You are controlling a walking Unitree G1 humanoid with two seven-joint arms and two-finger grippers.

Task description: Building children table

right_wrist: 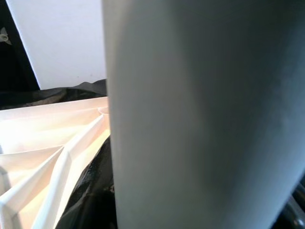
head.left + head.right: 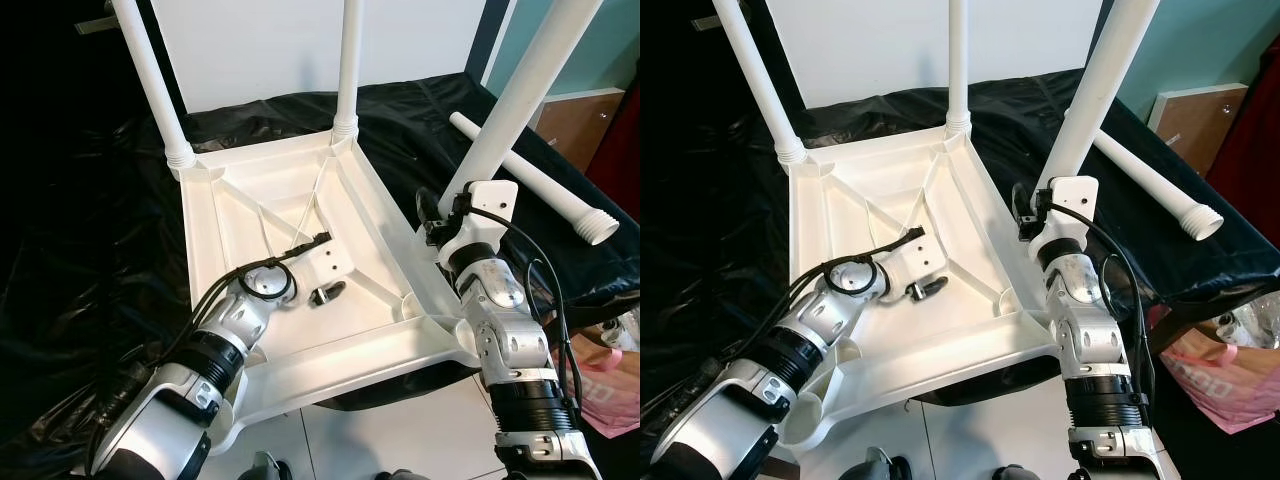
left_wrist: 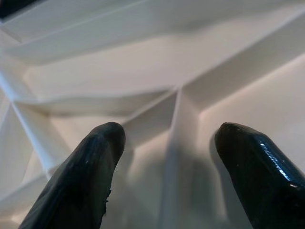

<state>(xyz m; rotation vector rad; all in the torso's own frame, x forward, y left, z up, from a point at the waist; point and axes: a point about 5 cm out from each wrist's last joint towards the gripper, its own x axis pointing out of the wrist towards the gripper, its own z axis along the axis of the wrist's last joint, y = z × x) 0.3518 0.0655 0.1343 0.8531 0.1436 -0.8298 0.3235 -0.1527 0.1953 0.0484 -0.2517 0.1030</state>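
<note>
Lying upturned, one tabletop (image 2: pixel 300 210), three legs up (one (image 2: pixel 530 75) in right hand (image 2: pixel 445 215)), fourth loose (image 2: pixel 530 180), left hand (image 3: pixel 167 157) wide.

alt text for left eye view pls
A white plastic table top lies upside down on black sheeting, two legs fitted. The right gripper is at a third leg; the left gripper rests inside the ribbed underside.

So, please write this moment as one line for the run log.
tabletop: upside down | legs up: three | loose leg: on black sheet | left hand: open over underside | right hand: at third leg
</note>
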